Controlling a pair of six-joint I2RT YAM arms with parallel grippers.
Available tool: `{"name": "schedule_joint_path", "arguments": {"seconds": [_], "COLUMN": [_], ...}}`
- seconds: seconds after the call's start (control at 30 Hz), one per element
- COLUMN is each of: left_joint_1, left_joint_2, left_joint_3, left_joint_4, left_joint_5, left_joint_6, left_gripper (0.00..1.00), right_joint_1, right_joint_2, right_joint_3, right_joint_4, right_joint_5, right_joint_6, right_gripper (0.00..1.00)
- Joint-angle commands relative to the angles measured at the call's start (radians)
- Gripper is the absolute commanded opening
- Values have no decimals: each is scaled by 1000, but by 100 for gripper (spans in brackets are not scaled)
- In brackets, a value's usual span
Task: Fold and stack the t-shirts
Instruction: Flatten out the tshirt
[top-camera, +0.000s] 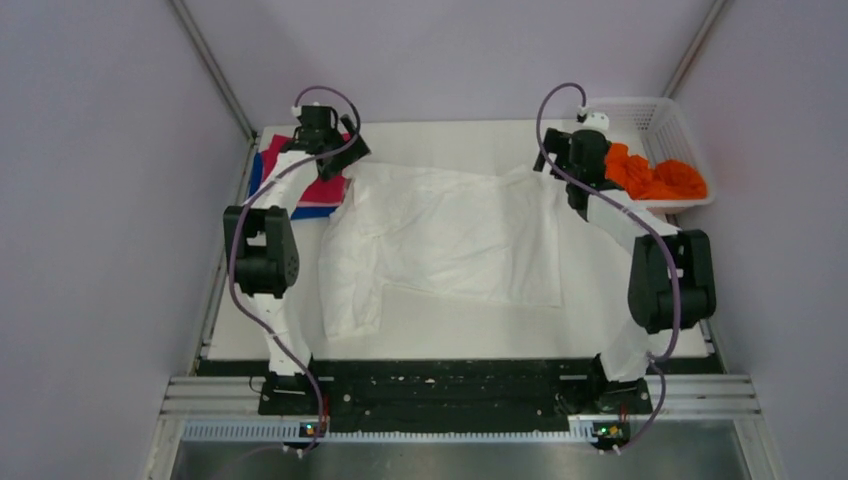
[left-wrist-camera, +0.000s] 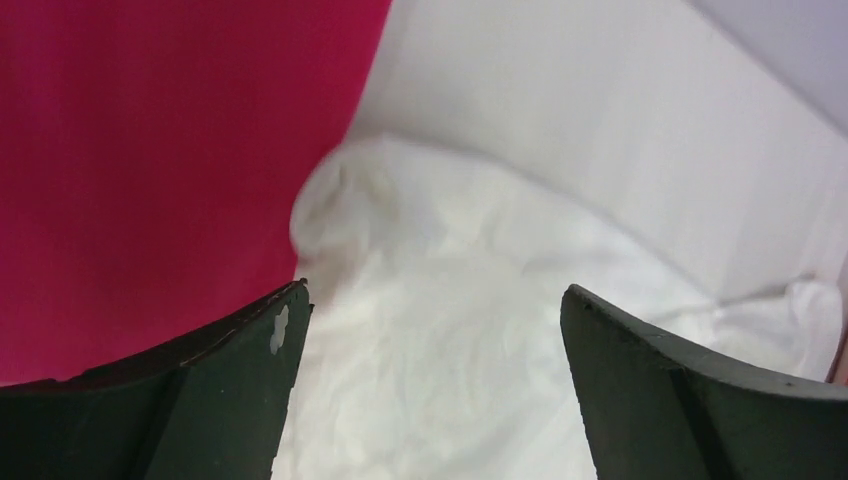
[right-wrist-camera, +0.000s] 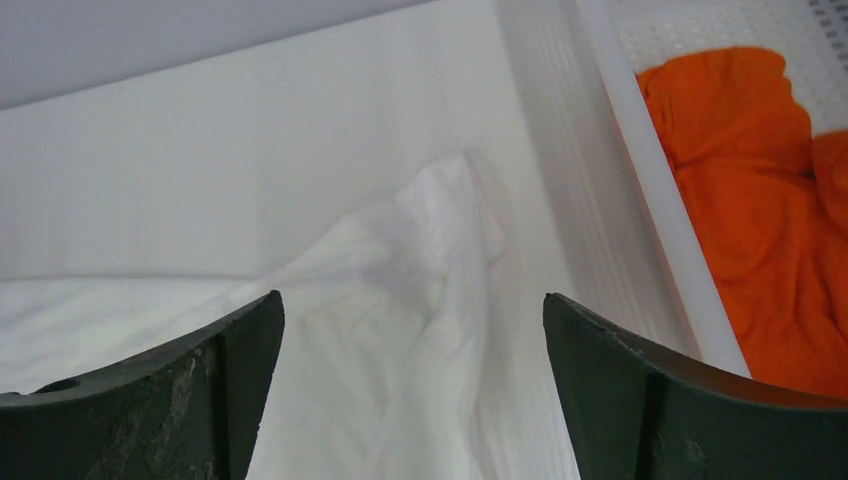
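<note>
the desk (top-camera: 470, 335) carries a rumpled white t-shirt (top-camera: 450, 235) spread across its middle. a white lattice basket (top-camera: 655, 105) at far right holds a crumpled orange t-shirt (top-camera: 655, 178). far left, a magenta t-shirt (top-camera: 325, 190) lies on a blue t-shirt (top-camera: 310, 212). the left end effector (left-wrist-camera: 430, 300) and right end effector (right-wrist-camera: 415, 310) gape wide, empty, over the white t-shirt's far corners.
</note>
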Motion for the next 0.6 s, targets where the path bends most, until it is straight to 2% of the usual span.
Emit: {"name": "schedule_joint_path", "arguments": {"seconds": [0.0, 0.07, 0.2, 0.33, 0.43, 0.57], "left_joint_1": [-83, -117, -138, -141, -141, -141], "left_joint_2": [-399, -573, -886, -1114, -1205, -1225], "left_joint_3": [-278, -458, -772, -952, -1078, -1196], "left_joint_4": [-84, -131, -293, -523, -584, -598], "left_joint_5": [-109, -215, -279, -306, -275, -289], "left_joint_6": [37, -1, -115, -233, -311, -418], "left_gripper": [99, 99, 99, 99, 96, 87], "right_joint_1": [-8, -26, -43, -42, -41, -42], "right_joint_2": [-332, -458, -685, -839, -914, -945], "right_joint_3": [-232, -357, -563, -625, -674, -698], "right_joint_4": [-57, -71, -140, -314, -370, -435], "right_joint_5": [-57, -114, -176, -153, -161, -170], "right_joint_6": [193, 278, 386, 456, 478, 466], "right_gripper": [99, 99, 99, 99, 99, 98]}}
